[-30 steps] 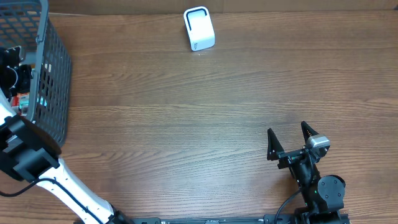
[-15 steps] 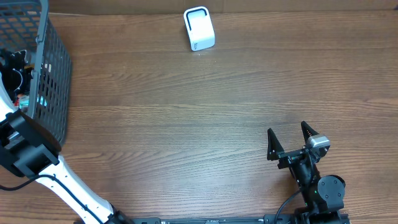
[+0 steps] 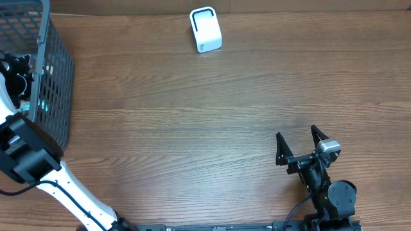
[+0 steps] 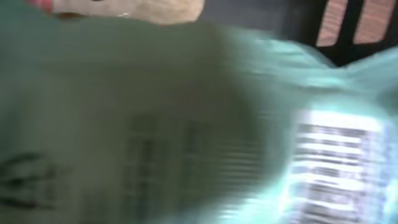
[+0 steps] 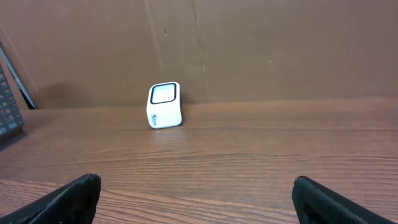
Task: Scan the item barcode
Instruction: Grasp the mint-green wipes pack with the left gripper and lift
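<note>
We see a brown wood-grain table [image 3: 192, 128] filling the overhead view. At its far left corner stands a dark grey mesh basket [image 3: 56, 70], resting on the tabletop. Along the table's far edge a plain brown cardboard wall [image 5: 280, 50] rises upright. From the right wrist view, we catch only a sliver of the basket at the left border.

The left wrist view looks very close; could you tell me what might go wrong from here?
The green package fills the blurred view, so a grasp may land badly and slip. Its barcode might end up covered or facing away from the scanner. Lifting out, the left arm could catch the basket wall.
</note>
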Available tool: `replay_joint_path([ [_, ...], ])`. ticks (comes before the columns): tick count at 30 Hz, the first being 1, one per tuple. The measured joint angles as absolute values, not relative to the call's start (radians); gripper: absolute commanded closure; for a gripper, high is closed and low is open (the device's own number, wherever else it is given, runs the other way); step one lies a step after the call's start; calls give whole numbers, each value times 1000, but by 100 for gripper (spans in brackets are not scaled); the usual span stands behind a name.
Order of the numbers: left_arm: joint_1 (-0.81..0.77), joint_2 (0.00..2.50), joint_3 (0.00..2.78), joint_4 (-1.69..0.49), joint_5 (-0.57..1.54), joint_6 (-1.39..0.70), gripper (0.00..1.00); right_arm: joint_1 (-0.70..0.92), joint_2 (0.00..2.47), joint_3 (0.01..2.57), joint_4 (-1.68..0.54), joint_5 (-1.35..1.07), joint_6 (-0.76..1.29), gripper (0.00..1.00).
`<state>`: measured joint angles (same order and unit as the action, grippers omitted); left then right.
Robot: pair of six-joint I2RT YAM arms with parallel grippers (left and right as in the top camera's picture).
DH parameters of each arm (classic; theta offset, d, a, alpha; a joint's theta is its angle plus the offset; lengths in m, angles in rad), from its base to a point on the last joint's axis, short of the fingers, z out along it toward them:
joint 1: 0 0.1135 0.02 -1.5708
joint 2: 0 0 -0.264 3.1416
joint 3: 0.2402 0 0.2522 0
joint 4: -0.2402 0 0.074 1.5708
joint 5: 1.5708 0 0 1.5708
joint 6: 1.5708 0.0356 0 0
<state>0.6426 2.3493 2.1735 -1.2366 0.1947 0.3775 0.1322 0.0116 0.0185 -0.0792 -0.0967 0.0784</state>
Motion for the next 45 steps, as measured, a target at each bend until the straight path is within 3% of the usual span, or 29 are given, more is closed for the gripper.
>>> replay_joint_path([
  [7, 643, 2349, 2181, -1249, 197, 383, 49, 133, 12, 19, -80, -96, 78, 0],
  [20, 643, 2309, 2211, -1284, 179, 316, 49, 133, 12, 19, -80, -97, 78, 0],
  [37, 625, 1710, 2229, -1206, 112, 74, 51, 133, 12, 19, -80, -97, 78, 0],
  [45, 406, 1551, 2231, -1306, 88, -6, 50, 133, 12, 19, -80, -97, 79, 0],
])
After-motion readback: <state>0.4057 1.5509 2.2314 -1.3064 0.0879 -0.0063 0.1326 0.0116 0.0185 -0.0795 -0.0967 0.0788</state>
